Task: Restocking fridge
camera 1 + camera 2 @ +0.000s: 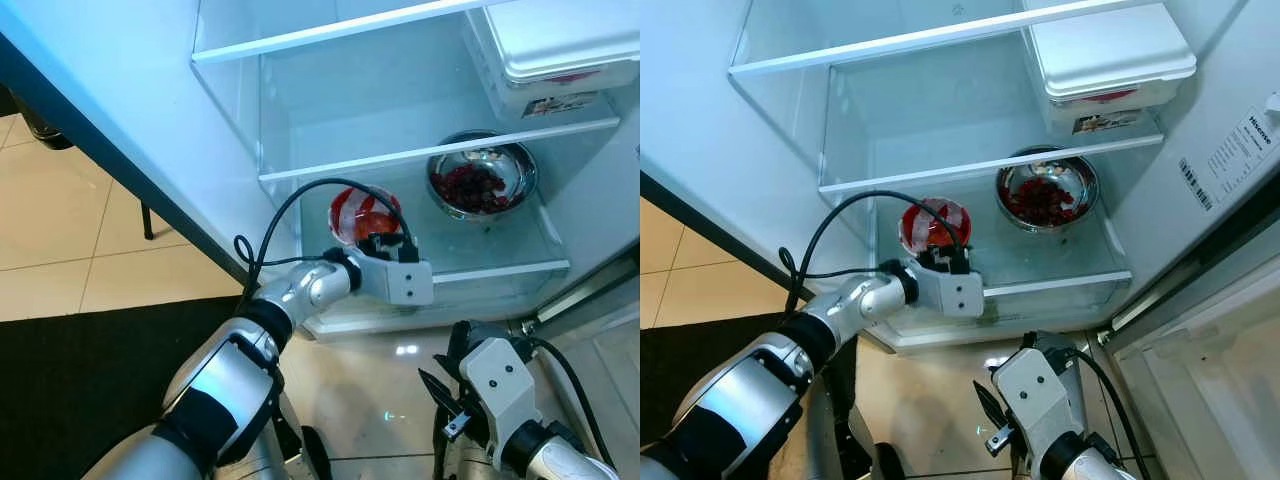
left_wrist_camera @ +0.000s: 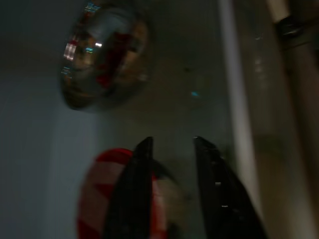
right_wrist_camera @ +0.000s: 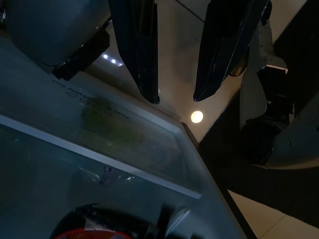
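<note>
Glass shelves [image 1: 1060, 282], lit white fridge [image 1: 790, 130], door open.
Lower shelf: red-and-white bowl [image 1: 933, 226] at the left; steel bowl [image 1: 1048, 192] of dark red fruit well to its right.
Shelf above: white lidded box [image 1: 1105, 55].
Left gripper [image 2: 172, 189]: inside the lower shelf, right at the red-and-white bowl; fingers [image 2: 134, 194] parted, one lying over the rim, no firm hold visible.
Right gripper [image 3: 174, 97]: low before the fridge over the tiles [image 1: 60, 230], fingers open, holding nothing.
Progress, as I judge it: three items in place, the bowl either just placed or still being positioned; door not yet closed.
</note>
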`<state>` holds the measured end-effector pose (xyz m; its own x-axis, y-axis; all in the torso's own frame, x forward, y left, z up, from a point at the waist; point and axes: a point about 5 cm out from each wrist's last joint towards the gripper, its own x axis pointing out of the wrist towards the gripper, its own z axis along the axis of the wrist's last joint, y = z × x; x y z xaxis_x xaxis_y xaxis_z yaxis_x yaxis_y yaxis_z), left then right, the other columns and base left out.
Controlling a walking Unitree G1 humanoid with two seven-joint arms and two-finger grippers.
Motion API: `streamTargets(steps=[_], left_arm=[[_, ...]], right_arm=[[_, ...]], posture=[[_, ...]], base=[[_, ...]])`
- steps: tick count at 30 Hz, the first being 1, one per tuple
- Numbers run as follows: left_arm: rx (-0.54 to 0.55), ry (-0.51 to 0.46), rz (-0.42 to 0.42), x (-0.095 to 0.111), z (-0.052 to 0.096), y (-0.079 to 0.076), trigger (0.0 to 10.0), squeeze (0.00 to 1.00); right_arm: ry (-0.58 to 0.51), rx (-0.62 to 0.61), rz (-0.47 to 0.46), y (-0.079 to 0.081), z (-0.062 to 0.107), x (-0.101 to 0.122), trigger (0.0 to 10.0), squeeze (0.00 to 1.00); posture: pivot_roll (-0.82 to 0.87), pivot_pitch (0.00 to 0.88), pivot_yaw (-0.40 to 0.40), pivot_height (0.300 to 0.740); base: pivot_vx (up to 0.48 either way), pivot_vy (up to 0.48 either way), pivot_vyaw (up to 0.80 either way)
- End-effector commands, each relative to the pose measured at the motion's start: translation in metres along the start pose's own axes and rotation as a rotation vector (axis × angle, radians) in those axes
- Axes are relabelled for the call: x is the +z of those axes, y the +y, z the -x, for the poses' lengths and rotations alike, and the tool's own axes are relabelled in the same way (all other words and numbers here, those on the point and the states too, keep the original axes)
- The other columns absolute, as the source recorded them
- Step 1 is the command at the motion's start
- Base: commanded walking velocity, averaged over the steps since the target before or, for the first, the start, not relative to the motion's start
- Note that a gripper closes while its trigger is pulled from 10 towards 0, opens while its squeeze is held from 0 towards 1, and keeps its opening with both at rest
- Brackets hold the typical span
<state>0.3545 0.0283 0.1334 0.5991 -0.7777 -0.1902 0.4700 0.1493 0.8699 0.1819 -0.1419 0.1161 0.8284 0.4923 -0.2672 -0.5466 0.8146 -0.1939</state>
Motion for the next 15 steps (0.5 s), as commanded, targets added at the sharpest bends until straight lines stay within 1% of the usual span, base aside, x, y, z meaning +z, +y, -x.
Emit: streamTargets(steps=[1,3,5,6,7,10,11,12,13,15], left_arm=[[-0.077,-0.007,0.038,0.002,-0.001,-0.027,0.0,0.00],[-0.110,-0.003,0.048,0.004,-0.001,-0.045,0.0,0.00],[-0.122,0.005,0.039,0.005,-0.001,-0.056,0.0,0.00],[-0.117,0.018,0.032,0.004,-0.001,-0.059,0.0,0.00],[-0.117,0.018,0.032,0.004,-0.001,-0.059,0.0,0.00],[-0.105,0.083,0.027,-0.004,0.002,-0.064,0.0,0.00],[-0.097,0.112,0.028,-0.009,0.004,-0.064,9.5,0.00],[-0.092,0.130,0.028,-0.011,0.005,-0.064,9.5,0.00],[-0.075,0.142,0.033,-0.013,0.005,-0.062,10.0,0.00],[-0.057,0.147,0.037,-0.014,0.005,-0.060,10.0,0.00]], right_arm=[[0.012,0.019,-0.030,0.005,0.001,-0.005,10.0,0.00],[0.002,0.019,-0.036,0.006,0.000,-0.004,10.0,0.00],[-0.006,0.019,-0.040,0.007,0.000,-0.002,10.0,0.00],[-0.009,0.019,-0.043,0.008,0.000,-0.001,10.0,0.00],[-0.009,0.019,-0.043,0.008,0.000,-0.001,10.0,0.00],[-0.009,0.022,-0.049,0.008,0.001,-0.001,10.0,0.00],[-0.009,0.022,-0.052,0.008,0.002,-0.001,10.0,0.00],[-0.009,0.022,-0.053,0.009,0.003,-0.001,10.0,0.00],[-0.010,0.022,-0.056,0.009,0.004,0.000,10.0,0.00],[-0.013,0.021,-0.058,0.009,0.004,0.001,10.0,0.00]], posture=[[-0.17,0.387,0.169,0.304],[-0.18,0.393,0.168,0.304],[-0.18,0.396,0.170,0.304],[-0.19,0.399,0.169,0.304],[-0.19,0.399,0.169,0.304],[-0.19,0.407,0.167,0.304],[-0.19,0.409,0.166,0.304],[-0.19,0.409,0.167,0.304],[-0.20,0.409,0.169,0.304],[-0.20,0.412,0.171,0.304]], base=[[0.000,0.000,0.00],[0.000,0.000,0.00],[0.000,0.000,0.00],[0.000,0.000,0.00],[0.000,0.000,0.00],[0.000,0.000,0.00],[0.000,0.000,0.00],[0.000,0.000,0.00],[0.000,0.000,0.00],[0.000,0.000,0.00]])
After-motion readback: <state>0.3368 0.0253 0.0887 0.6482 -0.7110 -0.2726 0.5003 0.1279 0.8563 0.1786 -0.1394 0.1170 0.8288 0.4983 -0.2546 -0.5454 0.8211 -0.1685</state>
